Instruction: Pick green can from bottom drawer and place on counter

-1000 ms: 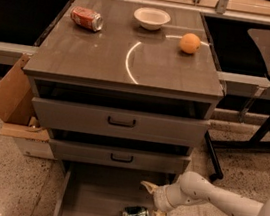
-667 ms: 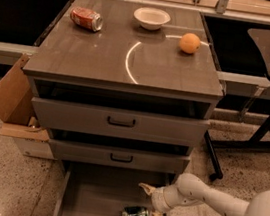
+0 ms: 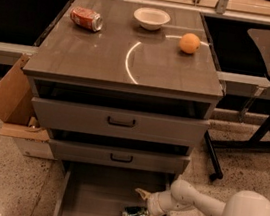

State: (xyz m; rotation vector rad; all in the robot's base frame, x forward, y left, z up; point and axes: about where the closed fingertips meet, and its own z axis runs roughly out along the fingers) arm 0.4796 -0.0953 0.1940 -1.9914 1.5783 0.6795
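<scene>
The two fingers [image 3: 142,194] are spread wide, one pointing up and to the left, the other pointing down toward the lower edge of the view. The gripper [image 3: 144,210] is low inside the bottom drawer [image 3: 95,200], at its right side. The green can [image 3: 133,214] lies on its side on the drawer floor, and its right end is in the opening between the fingers. I cannot tell if a finger touches it. The fingers are not closed on the can.

The white arm [image 3: 197,201] comes in from the lower right corner. The bottom drawer is pulled out, and above it are two handled drawers [image 3: 118,123], both a little open. On the table [image 3: 106,60] a red-orange can [image 3: 86,19] lies at the back left, a white bowl [image 3: 151,17] stands at the back middle, and an orange [image 3: 189,43] sits at the right, well apart from the bowl. A cardboard box [image 3: 9,95] leans at the left of the cabinet.
</scene>
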